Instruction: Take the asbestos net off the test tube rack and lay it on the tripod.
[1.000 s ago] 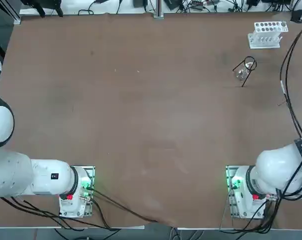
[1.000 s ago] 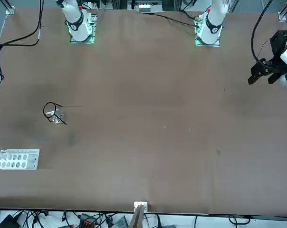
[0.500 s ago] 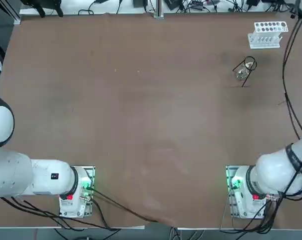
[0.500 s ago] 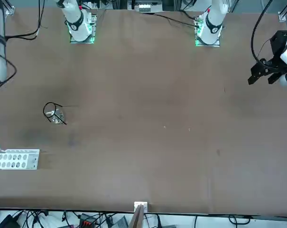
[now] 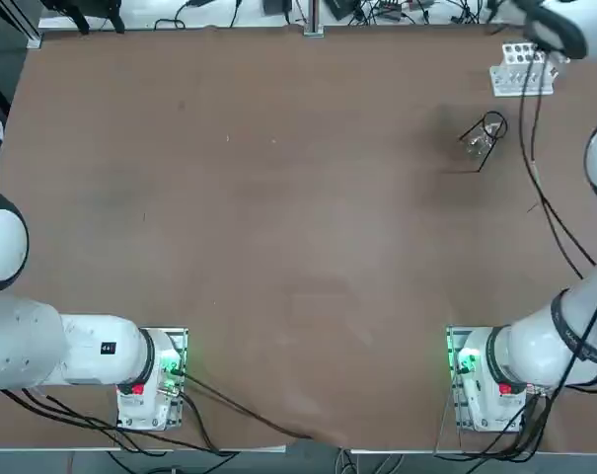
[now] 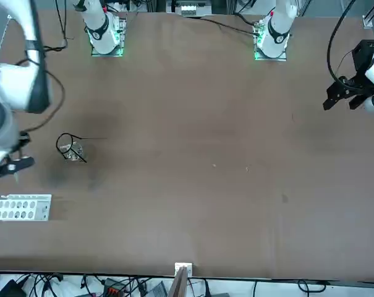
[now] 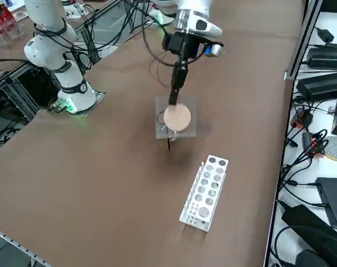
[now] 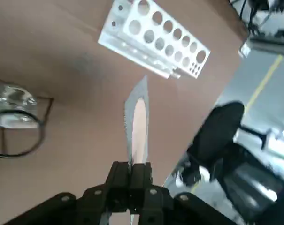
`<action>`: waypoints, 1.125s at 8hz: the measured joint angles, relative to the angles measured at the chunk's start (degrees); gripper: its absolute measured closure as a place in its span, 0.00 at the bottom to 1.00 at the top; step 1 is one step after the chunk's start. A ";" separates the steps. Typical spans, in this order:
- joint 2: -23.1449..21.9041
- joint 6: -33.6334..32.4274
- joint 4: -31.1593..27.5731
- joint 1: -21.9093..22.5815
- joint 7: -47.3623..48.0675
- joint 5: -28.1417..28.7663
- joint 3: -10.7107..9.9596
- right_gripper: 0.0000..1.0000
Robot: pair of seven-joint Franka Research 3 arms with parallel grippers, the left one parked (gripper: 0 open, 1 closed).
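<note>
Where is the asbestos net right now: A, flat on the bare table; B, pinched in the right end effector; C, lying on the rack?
B: the right end effector grips the net by its edge, away from the rack.

Overhead view down, front view facing robot, both covering tabletop (image 5: 278, 217), wrist view close
</note>
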 joint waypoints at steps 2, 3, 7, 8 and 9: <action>3.66 -5.87 -0.10 6.93 13.35 -3.28 0.02 0.98; 5.76 -7.82 -0.17 9.40 19.36 -4.94 0.01 0.98; 16.02 -15.34 -0.32 16.35 40.34 -14.96 -0.08 0.98; 17.41 -16.12 -0.23 17.10 43.25 -15.51 -0.12 0.98; 18.30 -17.74 -0.04 17.50 45.52 -15.65 -0.13 0.98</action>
